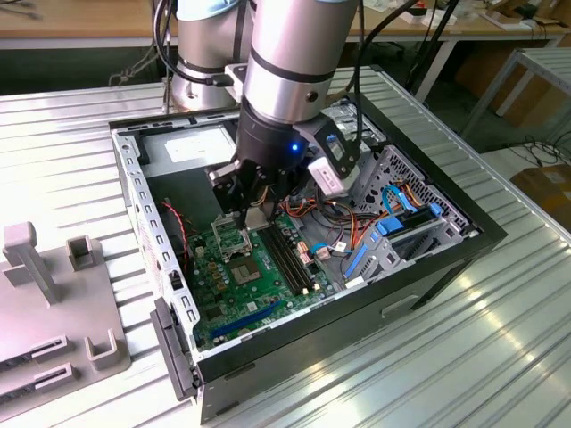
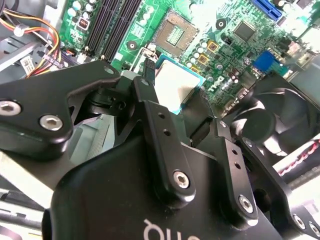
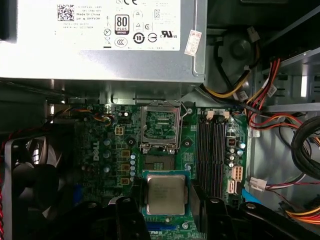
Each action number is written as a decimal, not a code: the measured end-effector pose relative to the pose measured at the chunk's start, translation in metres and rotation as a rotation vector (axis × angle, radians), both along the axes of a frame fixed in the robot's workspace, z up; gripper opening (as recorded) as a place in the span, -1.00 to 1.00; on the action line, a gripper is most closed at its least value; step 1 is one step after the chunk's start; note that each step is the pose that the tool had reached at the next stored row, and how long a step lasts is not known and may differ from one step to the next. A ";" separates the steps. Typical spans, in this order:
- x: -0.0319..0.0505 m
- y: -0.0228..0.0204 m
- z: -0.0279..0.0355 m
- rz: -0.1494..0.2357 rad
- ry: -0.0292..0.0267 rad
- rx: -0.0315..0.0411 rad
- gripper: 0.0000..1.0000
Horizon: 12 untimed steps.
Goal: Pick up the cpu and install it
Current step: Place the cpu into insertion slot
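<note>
Black gripper (image 3: 165,197) fingers (image 3: 133,205) are closed narrow on the cpu (image 3: 165,192), pinching two opposite edges, silvery face toward the wrist. The cpu sits between the fingertips, above the green motherboard (image 3: 189,145) inside the open PC case (image 1: 303,343). The open CPU socket (image 3: 160,125) is just beyond the fingertips.

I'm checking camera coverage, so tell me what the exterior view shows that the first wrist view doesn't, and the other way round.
Exterior view: the arm, the whole open computer case and a grey fixture on the ribbed table. First wrist view: the power supply label and the gripped cpu with its silvery face. Both: the end effector, the green motherboard and its empty socket.
</note>
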<state>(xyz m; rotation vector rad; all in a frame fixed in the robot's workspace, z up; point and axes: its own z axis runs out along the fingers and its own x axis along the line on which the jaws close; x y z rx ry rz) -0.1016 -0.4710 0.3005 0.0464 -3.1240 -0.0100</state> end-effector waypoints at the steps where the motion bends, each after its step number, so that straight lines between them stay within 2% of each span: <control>1: 0.0000 0.0000 -0.0024 0.000 -0.0001 0.0001 -0.06; 12: 0.0000 0.0000 -0.0239 0.000 0.0000 0.0006 -0.06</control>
